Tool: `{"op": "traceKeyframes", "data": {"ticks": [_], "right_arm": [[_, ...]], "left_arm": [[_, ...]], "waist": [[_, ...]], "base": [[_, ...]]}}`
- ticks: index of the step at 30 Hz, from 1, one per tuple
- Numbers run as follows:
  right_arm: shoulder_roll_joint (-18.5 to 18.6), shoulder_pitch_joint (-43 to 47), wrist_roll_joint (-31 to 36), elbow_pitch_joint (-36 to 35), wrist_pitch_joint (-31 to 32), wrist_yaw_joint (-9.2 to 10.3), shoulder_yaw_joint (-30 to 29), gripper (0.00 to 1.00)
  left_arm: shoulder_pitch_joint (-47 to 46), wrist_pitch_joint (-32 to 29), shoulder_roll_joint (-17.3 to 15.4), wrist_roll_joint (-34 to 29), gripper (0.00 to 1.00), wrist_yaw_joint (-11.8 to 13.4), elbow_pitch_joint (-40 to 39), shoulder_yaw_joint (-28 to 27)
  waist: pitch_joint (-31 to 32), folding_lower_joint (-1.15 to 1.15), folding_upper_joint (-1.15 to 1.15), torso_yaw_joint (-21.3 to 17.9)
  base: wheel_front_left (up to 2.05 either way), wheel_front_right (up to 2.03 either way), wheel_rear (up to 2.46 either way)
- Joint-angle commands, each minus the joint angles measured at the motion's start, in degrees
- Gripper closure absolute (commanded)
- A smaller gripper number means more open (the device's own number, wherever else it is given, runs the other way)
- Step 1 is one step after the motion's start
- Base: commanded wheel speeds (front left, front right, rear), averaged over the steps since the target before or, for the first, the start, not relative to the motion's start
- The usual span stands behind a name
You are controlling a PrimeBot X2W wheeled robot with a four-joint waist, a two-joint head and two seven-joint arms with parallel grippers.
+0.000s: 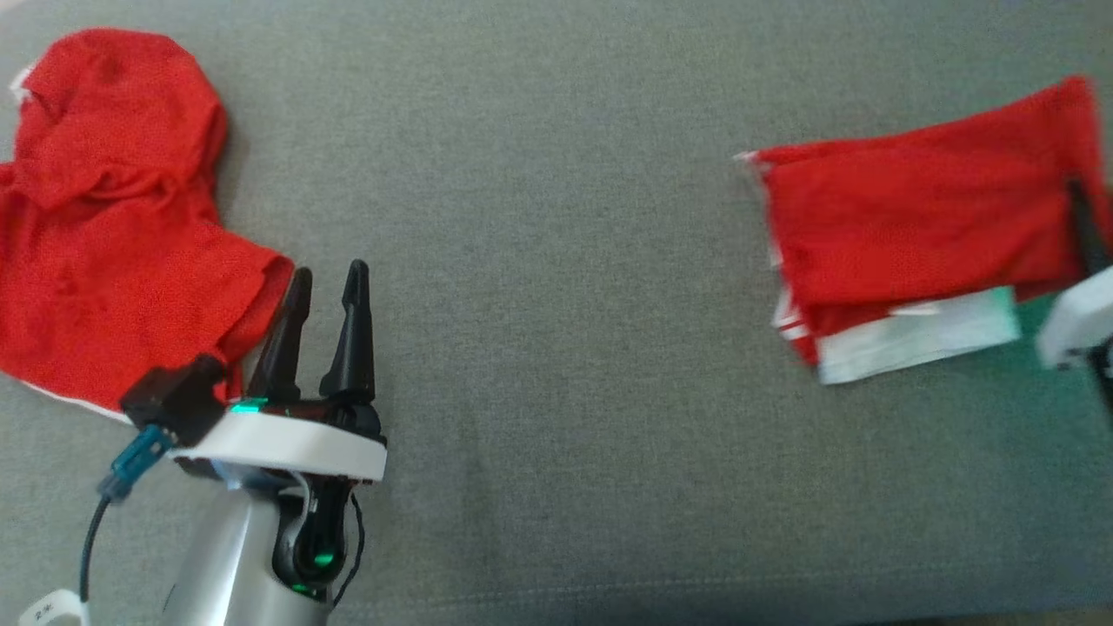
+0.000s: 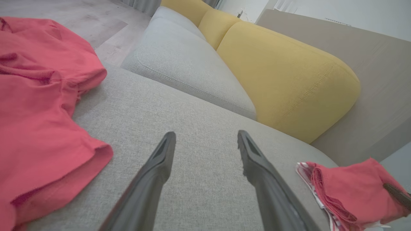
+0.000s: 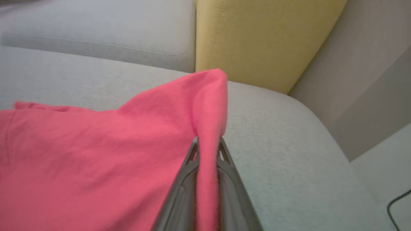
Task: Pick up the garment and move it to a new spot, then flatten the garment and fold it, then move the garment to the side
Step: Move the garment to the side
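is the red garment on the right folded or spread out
Folded: the right-hand garment lies in stacked layers, white edges showing beneath. The right claw grips its corner.

A grey fabric sofa seat [image 2: 199, 106] lies beneath the left jaws. Ahead of them, across a seam, sits a second grey seat cushion [image 2: 179, 61], and ahead to their right rise yellow back cushions [image 2: 282, 80]. Beyond those stands a taupe panel [image 2: 359, 64] under a white wall [image 2: 353, 12]. Pale wood-look floor [image 2: 96, 22] shows ahead-left. To the right of the right jaws, a dark cable [image 3: 398, 202] lies on the floor.
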State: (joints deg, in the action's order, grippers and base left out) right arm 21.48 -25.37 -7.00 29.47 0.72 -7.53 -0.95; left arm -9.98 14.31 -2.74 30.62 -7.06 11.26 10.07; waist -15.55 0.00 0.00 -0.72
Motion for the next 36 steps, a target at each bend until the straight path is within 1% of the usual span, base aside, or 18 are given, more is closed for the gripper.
{"op": "traceKeyframes", "data": {"ticks": [1,4,6,7,8,10,17,18,19,20,21,23,26,31,36], "right_arm": [[3.4,-1.6,0.0,-2.1,0.7,0.04,-0.5,1.00],[6.5,-2.7,-0.2,-1.5,2.2,0.04,-3.4,1.00],[7.3,-3.5,0.1,-0.9,3.0,0.04,-6.2,1.00],[7.3,-3.9,0.3,-0.6,3.4,0.04,-7.7,1.00],[7.3,-3.9,0.3,-0.6,3.4,0.04,-7.7,1.00],[6.0,-4.8,-0.9,-0.4,4.3,0.04,-10.3,1.00],[4.7,-4.7,1.1,-1.8,5.3,0.04,-13.4,1.00],[4.5,-4.6,1.2,-1.9,5.4,0.04,-13.8,0.99],[4.2,-4.5,1.3,-2.1,5.4,0.04,-14.0,0.70],[3.8,-4.4,1.0,-2.3,5.5,0.04,-14.0,0.51],[3.4,-4.3,0.6,-2.6,5.5,0.04,-14.3,0.00],[2.4,-4.2,-0.1,-3.4,6.0,0.04,-15.0,0.00],[1.9,-4.1,0.0,-4.7,6.2,0.04,-14.6,0.00],[0.2,-4.0,-0.3,-8.1,6.4,0.04,-12.5,0.00],[-3.1,-3.5,-1.9,-11.8,4.9,0.04,-9.3,0.00]], "left_arm": [[-2.3,0.7,-0.1,-0.8,0.00,-0.2,-2.0,-2.4],[-2.9,0.7,-0.1,-0.9,0.00,-0.3,-2.0,-2.5],[-3.4,0.7,-0.1,-1.0,0.00,-0.3,-2.0,-2.4],[-3.6,0.7,-0.1,-1.0,0.00,-0.3,-2.0,-2.4],[-3.6,0.7,-0.1,-1.0,0.00,-0.3,-2.0,-2.4],[-3.9,0.7,-0.1,-0.9,0.00,-0.3,-1.9,-2.3],[-4.3,0.7,-0.1,-0.7,0.00,-0.4,-1.6,-2.2],[-4.3,0.7,-0.1,-0.7,0.00,-0.4,-1.5,-2.3],[-4.3,0.7,-0.1,-0.7,0.00,-0.4,-1.4,-2.3],[-4.2,0.7,-0.1,-0.6,0.00,-0.4,-1.3,-2.3],[-4.1,0.7,-0.1,-0.6,0.00,-0.4,-1.2,-2.3],[-3.9,0.7,-0.1,-0.5,0.00,-0.4,-0.9,-2.2],[-3.6,0.7,-0.1,-0.3,0.00,-0.4,-0.4,-2.1],[-3.1,0.7,-0.1,0.3,0.00,-0.4,0.1,-1.7],[-2.2,0.7,-0.1,0.7,0.00,-0.4,0.2,-2.0]], "waist": [[-1.2,0.00,0.00,-0.6],[-2.3,0.00,0.00,-0.8],[-2.9,0.00,0.00,-0.8],[-3.2,0.00,0.00,-0.7],[-3.2,0.00,0.00,-0.7],[-3.5,0.00,0.00,-0.5],[-4.0,0.00,0.00,0.2],[-4.0,0.00,0.00,0.3],[-3.9,0.00,0.00,0.4],[-3.7,0.00,0.00,0.4],[-3.6,0.00,0.00,0.4],[-2.9,0.00,0.00,0.3],[-1.9,0.00,0.00,0.3],[0.5,0.00,0.00,0.3],[3.5,0.00,0.00,0.7]], "base": [[0.00,0.00,0.00],[0.00,0.00,0.00],[0.00,0.00,0.00],[0.00,0.00,0.00],[0.00,0.00,0.00],[0.00,0.00,0.00],[0.00,0.00,0.00],[0.00,0.00,0.00],[0.00,0.00,0.00],[0.00,0.00,0.00],[0.00,0.00,0.00],[0.00,0.00,0.00],[0.00,0.00,0.00],[0.00,0.00,0.00],[0.00,0.00,0.00]]}}
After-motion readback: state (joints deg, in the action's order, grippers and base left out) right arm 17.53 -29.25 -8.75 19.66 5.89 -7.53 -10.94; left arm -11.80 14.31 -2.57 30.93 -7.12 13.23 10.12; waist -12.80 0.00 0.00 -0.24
